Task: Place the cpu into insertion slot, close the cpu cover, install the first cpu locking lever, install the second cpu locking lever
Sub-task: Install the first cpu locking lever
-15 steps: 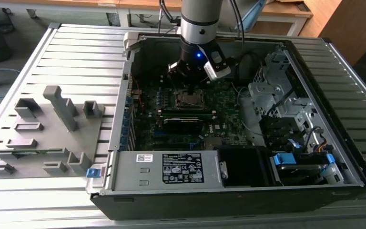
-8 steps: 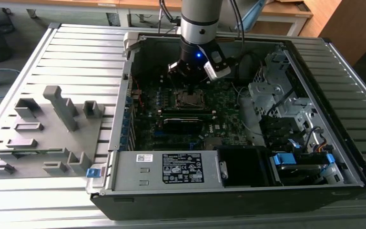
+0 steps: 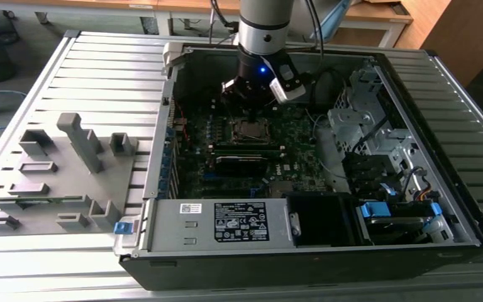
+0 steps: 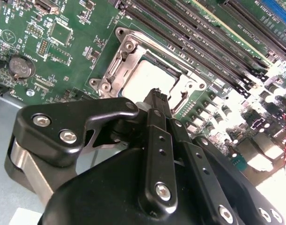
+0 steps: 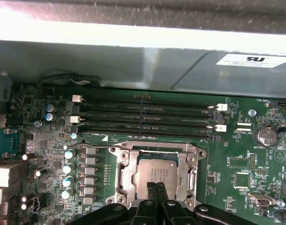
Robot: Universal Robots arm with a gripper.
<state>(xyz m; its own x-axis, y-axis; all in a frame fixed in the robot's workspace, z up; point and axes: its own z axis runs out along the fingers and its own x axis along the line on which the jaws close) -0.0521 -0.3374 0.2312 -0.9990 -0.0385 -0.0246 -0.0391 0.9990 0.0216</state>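
The silver-grey cpu (image 5: pixel 157 169) lies flat in the insertion slot (image 5: pixel 154 153), of which a dark strip shows along one edge. The shiny cpu cover (image 5: pixel 125 171) lies down around the chip, framing it. A thin metal lever rod (image 5: pixel 93 146) runs along the socket's side nearest the memory slots and sticks out past its corner. My gripper (image 5: pixel 157 188) is shut with nothing between its black fingers, its tips just over the chip's near edge. In the second wrist view the gripper (image 4: pixel 157 94) hangs over the cpu (image 4: pixel 145 77) and cover (image 4: pixel 115 65). In the exterior view the gripper (image 3: pixel 250 116) stands above the socket (image 3: pixel 248 130).
Black memory slots (image 5: pixel 147 117) run beside the socket, with a row of capacitors (image 5: pixel 68 168) and a coin battery (image 5: pixel 263 136) nearby. The grey case wall (image 5: pixel 133 61) rises behind. A power supply (image 3: pixel 224 223) and drive bays (image 3: pixel 392 170) crowd the case; a grey fixture tray (image 3: pixel 57 176) sits at the exterior view's left.
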